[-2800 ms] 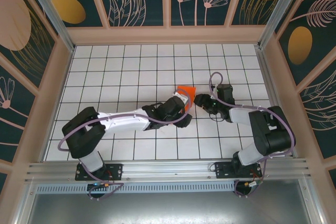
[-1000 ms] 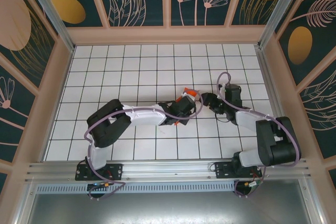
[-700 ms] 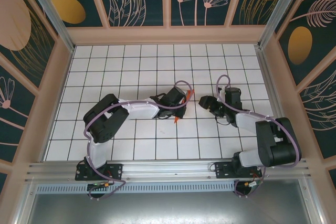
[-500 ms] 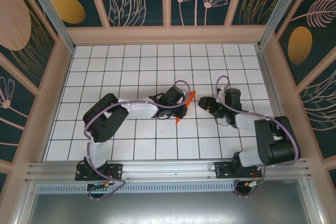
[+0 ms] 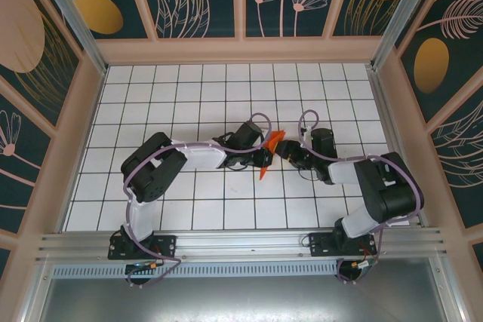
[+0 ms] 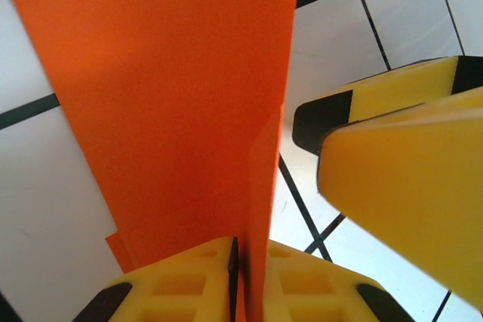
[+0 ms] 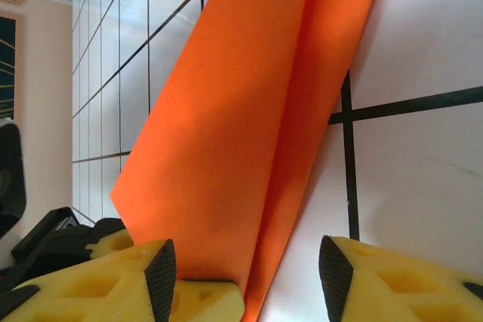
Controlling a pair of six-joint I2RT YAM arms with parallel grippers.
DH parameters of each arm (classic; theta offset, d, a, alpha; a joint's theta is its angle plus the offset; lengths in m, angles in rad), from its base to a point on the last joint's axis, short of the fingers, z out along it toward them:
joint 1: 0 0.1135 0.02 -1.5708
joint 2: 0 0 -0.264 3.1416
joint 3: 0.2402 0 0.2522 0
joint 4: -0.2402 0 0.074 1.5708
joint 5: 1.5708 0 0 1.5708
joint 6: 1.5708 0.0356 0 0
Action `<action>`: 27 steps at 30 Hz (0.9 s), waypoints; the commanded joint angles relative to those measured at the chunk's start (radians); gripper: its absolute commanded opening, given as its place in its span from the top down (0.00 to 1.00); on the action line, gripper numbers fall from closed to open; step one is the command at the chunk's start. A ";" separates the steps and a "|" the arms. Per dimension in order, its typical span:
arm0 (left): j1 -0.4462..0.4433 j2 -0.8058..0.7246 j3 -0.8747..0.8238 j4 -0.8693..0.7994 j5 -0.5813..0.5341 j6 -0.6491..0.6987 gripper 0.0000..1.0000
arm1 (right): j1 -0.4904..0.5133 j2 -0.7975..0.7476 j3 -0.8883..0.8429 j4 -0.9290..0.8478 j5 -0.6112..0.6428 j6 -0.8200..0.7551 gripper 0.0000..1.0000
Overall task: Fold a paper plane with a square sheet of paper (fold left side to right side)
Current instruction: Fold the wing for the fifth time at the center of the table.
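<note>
The square sheet of paper (image 5: 266, 165) is bright orange and folded into a slim, pointed paper plane shape. It stands on edge above the table's middle. My left gripper (image 5: 260, 154) is shut on it. In the left wrist view the paper (image 6: 173, 96) rises from between my pressed yellow fingers (image 6: 189, 284). My right gripper (image 5: 285, 150) is just right of the paper, open. In the right wrist view its jaws (image 7: 249, 269) straddle the folded paper's (image 7: 241, 111) near end without pinching it. A yellow finger (image 7: 207, 299) of the left gripper sits between them.
The white grid-tiled table (image 5: 189, 96) is ringed by a low tan rim (image 5: 241, 50) and patterned walls. Both arms stretch in from the near edge and meet at mid-table. The right gripper's fingers (image 6: 400, 179) crowd the paper's right side.
The left gripper has turned the paper on edge, its point now toward the near side. The right gripper has moved left up to the paper with its jaws around it.
</note>
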 commanded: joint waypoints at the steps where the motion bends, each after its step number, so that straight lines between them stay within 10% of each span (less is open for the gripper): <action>1: 0.008 0.016 -0.008 0.031 0.030 -0.019 0.83 | 0.010 0.039 0.031 0.068 0.022 0.033 0.45; 27: 0.023 0.003 -0.048 0.087 0.056 -0.051 0.70 | 0.021 0.195 0.145 -0.091 0.108 0.080 0.55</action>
